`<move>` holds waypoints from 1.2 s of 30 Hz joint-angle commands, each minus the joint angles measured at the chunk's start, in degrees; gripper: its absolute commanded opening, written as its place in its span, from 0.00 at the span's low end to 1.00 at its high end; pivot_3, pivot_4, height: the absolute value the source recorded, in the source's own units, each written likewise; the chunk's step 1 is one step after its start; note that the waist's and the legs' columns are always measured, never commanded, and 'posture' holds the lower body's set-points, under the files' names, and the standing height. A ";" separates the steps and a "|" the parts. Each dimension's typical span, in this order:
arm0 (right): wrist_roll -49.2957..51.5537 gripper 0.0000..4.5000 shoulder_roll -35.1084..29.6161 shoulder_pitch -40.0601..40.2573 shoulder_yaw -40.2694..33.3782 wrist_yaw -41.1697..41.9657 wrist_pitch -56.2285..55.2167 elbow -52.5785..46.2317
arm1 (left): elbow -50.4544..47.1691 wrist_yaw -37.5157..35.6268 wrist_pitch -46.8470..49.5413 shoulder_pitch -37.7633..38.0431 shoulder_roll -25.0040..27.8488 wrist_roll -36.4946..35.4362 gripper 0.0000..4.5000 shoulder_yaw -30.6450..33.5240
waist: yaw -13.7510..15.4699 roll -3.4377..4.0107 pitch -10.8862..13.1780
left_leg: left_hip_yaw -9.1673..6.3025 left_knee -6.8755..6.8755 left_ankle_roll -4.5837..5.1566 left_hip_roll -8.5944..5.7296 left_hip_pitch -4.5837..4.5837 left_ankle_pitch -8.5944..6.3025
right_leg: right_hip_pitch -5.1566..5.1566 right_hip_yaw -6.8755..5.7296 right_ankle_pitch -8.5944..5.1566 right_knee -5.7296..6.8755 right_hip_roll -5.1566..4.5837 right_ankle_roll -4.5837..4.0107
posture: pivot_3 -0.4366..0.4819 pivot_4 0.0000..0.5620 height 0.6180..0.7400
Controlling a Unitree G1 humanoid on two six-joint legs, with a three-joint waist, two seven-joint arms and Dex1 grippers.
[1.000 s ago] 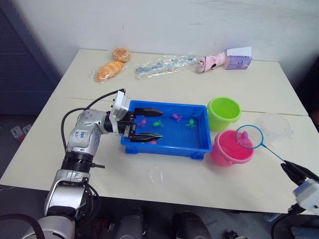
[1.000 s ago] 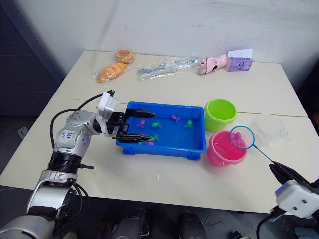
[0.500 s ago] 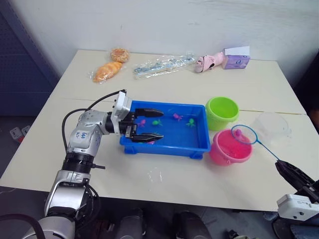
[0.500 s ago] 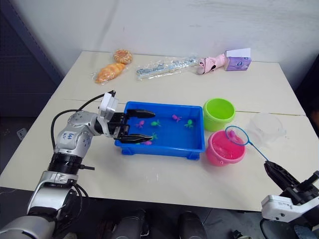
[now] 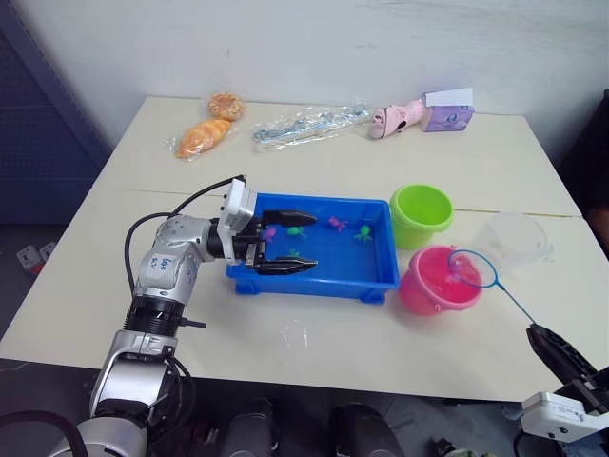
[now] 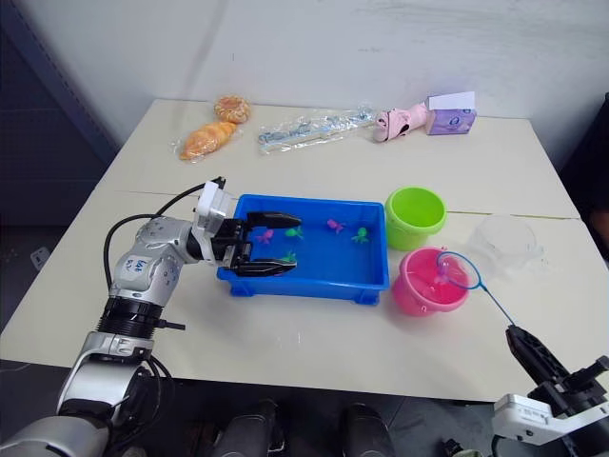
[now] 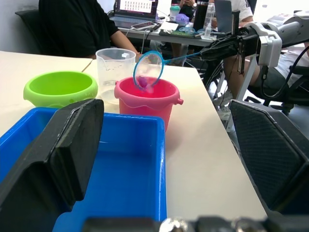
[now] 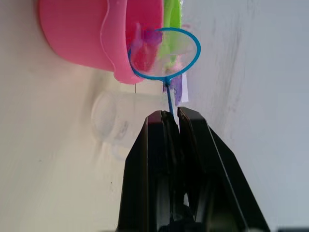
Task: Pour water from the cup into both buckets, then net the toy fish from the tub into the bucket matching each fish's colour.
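**Net over pink bucket, left claw parked at tub**

Right claw (image 8: 174,115) is clamped on the thin wire handle of the net (image 5: 472,268), low at the counter's near right edge. The handle runs up and away from it, so the hoop hangs over the far-right rim of the pink bucket (image 5: 433,284), well apart from the claw itself. A pink fish (image 7: 143,82) sits in the hoop.

Left claw (image 5: 283,242) is spread wide, holding nothing, its two fingers reaching over the left end of the tub (image 5: 379,273), one along the far side, one along the near side.

Layout: the tub sits mid-counter (image 5: 314,338). The green bucket (image 5: 422,215) is just beside its far right corner, the pink bucket just beside its near right corner, and the two buckets are close together. The cup (image 5: 519,238) stands right of both, near the net hoop.

Counts: 2 buckets, 1 cup, 1 net, 1 tub. Fish in the tub: about 5 visible, a mix of pink (image 5: 337,224) and green (image 5: 363,233); those near the left claw are partly hidden, so the count is not exact.
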 commanded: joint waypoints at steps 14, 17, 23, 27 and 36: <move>55.36 0.00 -10.39 2.88 14.62 17.02 26.26 -19.53 | 1.53 1.09 -1.83 0.23 2.69 0.78 0.99 2.55 | -0.52 0.01 0.00 | 0.02 0.00 0.05 0.05 0.07 0.01 | 0.03 0.04 -0.01 0.08 0.00 -0.01 | 0.48 0.27 1.00; 71.03 0.00 -15.22 -3.70 19.01 16.68 43.95 -25.55 | 2.08 2.23 -1.81 0.97 4.31 0.88 0.99 3.84 | -0.70 -0.01 0.00 | -0.03 0.01 0.10 0.09 0.14 0.02 | 0.09 0.03 -0.01 0.14 -0.01 -0.02 | 0.48 0.27 1.00; 94.04 0.00 -21.37 -25.75 29.55 6.01 77.15 -28.54 | 5.44 3.82 -4.38 0.98 7.50 1.94 0.99 6.57 | -0.16 -0.01 0.00 | -0.12 0.04 0.15 0.09 0.10 0.00 | 0.07 -0.04 0.00 0.13 -0.07 -0.03 | 0.48 0.27 1.00; 107.07 0.00 -22.02 -39.75 35.36 -2.95 93.73 -26.34 | 8.06 3.17 -5.53 -0.11 9.19 2.07 0.99 7.41 | -0.06 -0.01 0.01 | -0.20 0.11 0.16 0.09 -0.18 0.02 | -0.16 -0.16 0.00 0.12 -0.08 -0.03 | 0.48 0.27 1.00; 130.99 0.00 -21.81 -55.94 42.25 -20.56 113.75 -15.15 | 6.60 4.00 -4.54 0.09 10.34 2.16 0.99 7.43 | -0.06 -0.02 0.01 | -0.28 0.21 0.40 -0.08 -0.34 -0.11 | -0.08 -0.32 0.01 0.01 -0.27 -0.02 | 0.48 0.27 1.00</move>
